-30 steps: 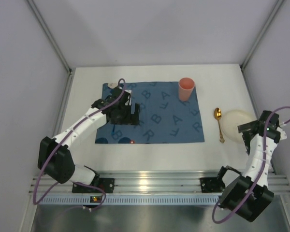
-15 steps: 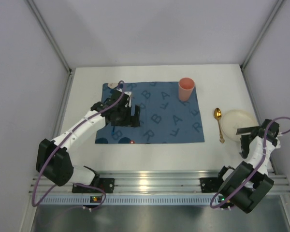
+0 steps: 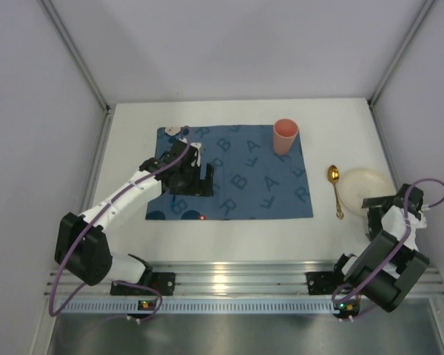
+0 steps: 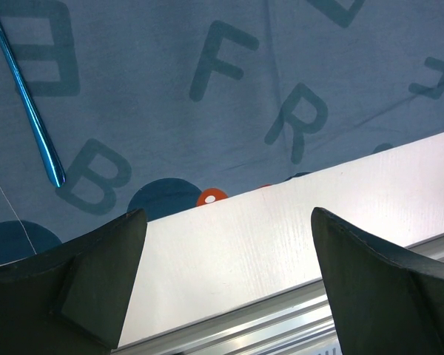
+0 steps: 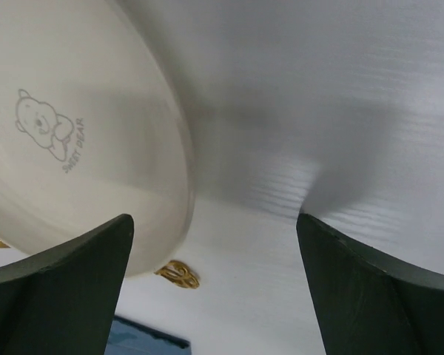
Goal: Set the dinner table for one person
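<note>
White, matte bench point(image 3: 229, 237), edged by a silver rail on its near side, carries everything beneath my two arms. A dark blue lettered placemat point(image 3: 251, 177) lies at its centre, with a pink cup point(image 3: 285, 135) standing on the mat's far right corner. Close to the bench's right edge sits a round cream plate point(image 3: 364, 183). A gold spoon point(image 3: 335, 191) lies just beside it on the mat side, handle toward the near edge.

My right jaws hang released and empty at the plate's near rim. Seen from that wrist, the rim curves in from the left jaw's side, while the right jaw is over bare bench. My right arm is far nearer the plate, so I judge the next move is its to make: bring the rim between these jaws.

My left jaws, also released and empty, hover over the mat near a thin shiny blue utensil point(image 4: 26, 96).
</note>
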`<state>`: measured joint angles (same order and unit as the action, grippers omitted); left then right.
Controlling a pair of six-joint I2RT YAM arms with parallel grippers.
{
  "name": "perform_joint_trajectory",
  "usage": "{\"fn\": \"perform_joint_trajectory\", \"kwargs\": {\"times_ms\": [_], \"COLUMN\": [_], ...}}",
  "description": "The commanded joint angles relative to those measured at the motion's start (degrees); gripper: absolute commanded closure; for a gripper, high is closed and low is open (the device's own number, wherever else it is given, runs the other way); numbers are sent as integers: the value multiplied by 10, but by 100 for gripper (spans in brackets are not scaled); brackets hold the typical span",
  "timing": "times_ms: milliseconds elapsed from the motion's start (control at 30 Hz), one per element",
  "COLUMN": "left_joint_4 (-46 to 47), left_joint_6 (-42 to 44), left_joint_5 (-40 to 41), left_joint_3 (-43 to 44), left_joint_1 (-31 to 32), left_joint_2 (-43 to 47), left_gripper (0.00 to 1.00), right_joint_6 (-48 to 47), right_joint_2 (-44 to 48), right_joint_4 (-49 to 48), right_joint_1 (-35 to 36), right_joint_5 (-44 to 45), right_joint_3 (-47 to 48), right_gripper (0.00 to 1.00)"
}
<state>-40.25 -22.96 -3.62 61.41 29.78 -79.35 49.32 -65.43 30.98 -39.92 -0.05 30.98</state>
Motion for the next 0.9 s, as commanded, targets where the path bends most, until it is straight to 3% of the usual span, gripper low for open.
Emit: {"fn": "perform_joint_trajectory", "kwargs": {"times_ms": [0, 233, 367, 400, 467, 500, 567, 867], "left_joint_4": [20, -2, -16, -17, -23, -24, -26, -36], "left_joint_6": [5, 5, 5, 5, 6, 7, 7, 8], "left_joint_5": [-2, -6, -3, -3, 1, 1, 5, 3], "left_joint_3": [1, 27, 49, 56, 64, 69, 76, 99], "left_joint_1": [-1, -1, -1, -2, -1, -1, -1, -1], "left_joint_2": [-4, -26, -42, -47, -51, -55, -58, -77], "left_gripper": [2, 2, 2, 2, 2, 2, 2, 2], "right_joint_6": [5, -7, -24, -30, -33, -37, -45, -59], "right_joint_2": [-26, -108, -142, -148, -165, -169, -180, -83], "right_joint_4": [-76, -116, -125, -126, -130, -130, -125, -39], "right_joint_1": [-6, -6, -6, -6, -6, -6, -5, 23], "right_joint_5": [3, -13, -20, -21, -28, -30, -42, -62], "right_joint_3": [7, 50, 64, 68, 69, 72, 79, 210], "right_gripper": [9, 21, 49, 62, 72, 86, 100, 100]}}
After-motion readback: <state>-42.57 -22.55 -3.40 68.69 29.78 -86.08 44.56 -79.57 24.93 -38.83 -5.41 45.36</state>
